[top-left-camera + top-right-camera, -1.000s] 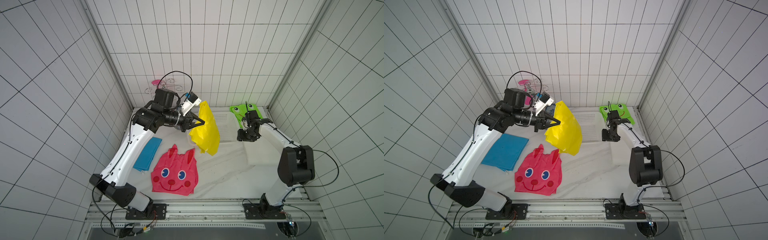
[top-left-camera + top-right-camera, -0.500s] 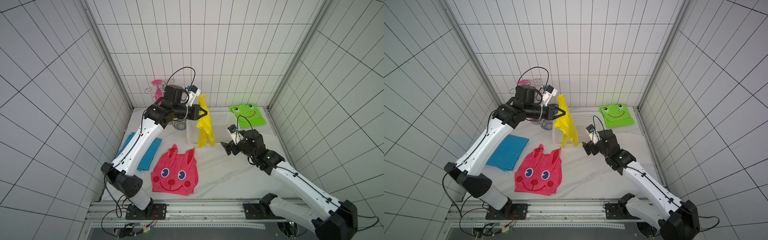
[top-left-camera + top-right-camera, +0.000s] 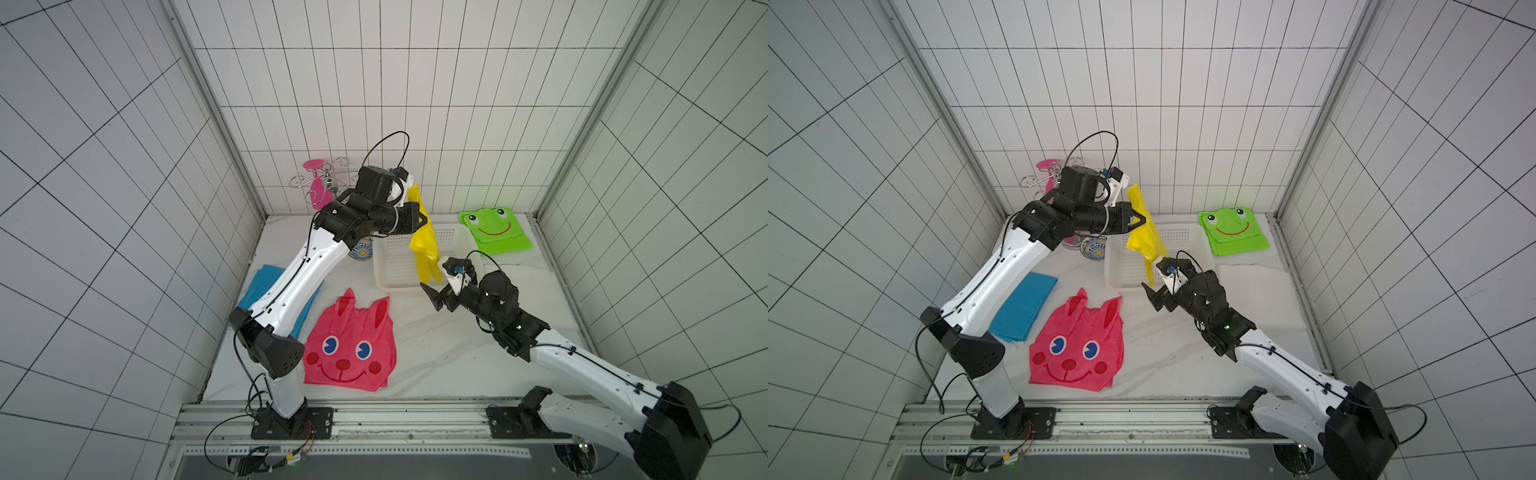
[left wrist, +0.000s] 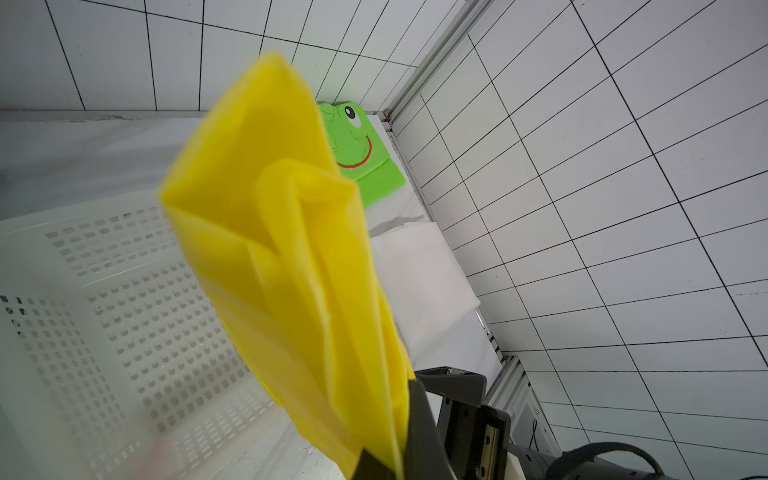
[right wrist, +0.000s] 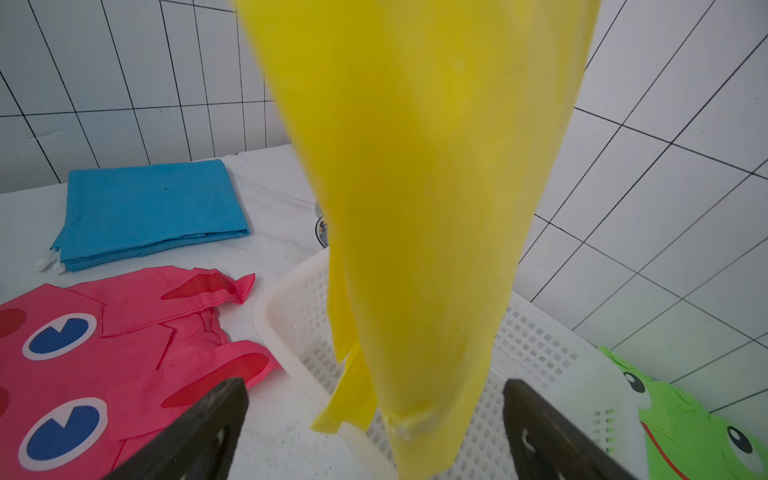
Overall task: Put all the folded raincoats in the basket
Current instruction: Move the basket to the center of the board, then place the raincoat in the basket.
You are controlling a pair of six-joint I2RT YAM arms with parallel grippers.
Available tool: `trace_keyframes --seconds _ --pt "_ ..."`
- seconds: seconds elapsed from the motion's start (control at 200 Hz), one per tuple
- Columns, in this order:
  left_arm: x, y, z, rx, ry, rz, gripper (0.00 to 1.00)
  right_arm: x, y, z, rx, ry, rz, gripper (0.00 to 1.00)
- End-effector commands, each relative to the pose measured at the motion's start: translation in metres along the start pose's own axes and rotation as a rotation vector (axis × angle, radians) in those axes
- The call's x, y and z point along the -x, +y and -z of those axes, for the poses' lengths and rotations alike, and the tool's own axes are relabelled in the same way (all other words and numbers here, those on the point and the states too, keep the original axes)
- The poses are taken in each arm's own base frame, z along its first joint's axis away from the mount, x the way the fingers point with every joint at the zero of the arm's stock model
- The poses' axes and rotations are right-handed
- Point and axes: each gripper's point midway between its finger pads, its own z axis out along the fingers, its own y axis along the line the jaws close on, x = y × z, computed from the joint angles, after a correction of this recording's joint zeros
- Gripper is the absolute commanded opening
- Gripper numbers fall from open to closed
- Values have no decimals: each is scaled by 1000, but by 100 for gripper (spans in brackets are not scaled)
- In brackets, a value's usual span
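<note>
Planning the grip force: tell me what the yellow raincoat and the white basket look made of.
The yellow raincoat: thin, smooth plastic-like film, probably; it hangs limp in soft folds. The basket: rigid moulded plastic, semi-gloss; perforated walls, rolled rim.

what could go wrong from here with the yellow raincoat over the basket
1. The yellow raincoat hangs long from the left gripper. Its lower end is near the front rim of the basket, so a release may drape it over the edge.
2. The open right gripper is close to that end and could snag it.
</note>
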Motion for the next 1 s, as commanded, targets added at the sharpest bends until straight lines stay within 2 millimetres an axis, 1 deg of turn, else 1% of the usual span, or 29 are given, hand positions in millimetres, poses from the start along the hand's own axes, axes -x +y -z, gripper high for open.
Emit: trace_keyframes --seconds 0.0,0.145,0.25,0.295,0.375,0.45,0.52,0.6,0.665,0.725,0.8,0.894,0.944,0.994 --pt "11 -10 4 -15 -37 17 0 -4 -13 -8 -110 -61 -30 99" --pt "13 -12 2 -21 -34 41 0 -17 -28 -25 -216 -54 -42 99" --pt "13 -13 0 -32 -26 61 0 -16 -23 -39 -211 -76 -61 99" --pt "13 -14 0 -35 -24 65 0 -13 -22 -43 -209 -102 -75 99" --pt "14 -14 -1 -36 -25 71 0 -12 -20 -51 -211 -124 -89 99" --pt "14 -14 -2 -35 -24 72 0 -8 -13 -53 -178 -156 -99 99" --pt "14 -13 -4 -33 -22 72 0 -6 -11 -52 -167 -190 -107 99" --pt "13 -12 -5 -31 -17 84 0 -9 -16 -53 -206 -189 -117 99" --pt "12 -10 -6 -26 -10 103 0 -10 -27 -55 -275 -185 -133 99" --pt "11 -10 -6 -24 -6 126 0 -5 -38 -54 -344 -223 -142 99" --pt "10 -12 -5 -31 -1 149 0 -2 -47 -56 -410 -259 -128 99" --pt "10 -16 -4 -46 4 160 0 2 -52 -61 -462 -288 -102 100" --pt "11 -16 -2 -45 1 162 0 3 -52 -64 -477 -298 -88 97" --pt "11 -15 -2 -40 -4 161 0 4 -53 -67 -488 -310 -85 90"
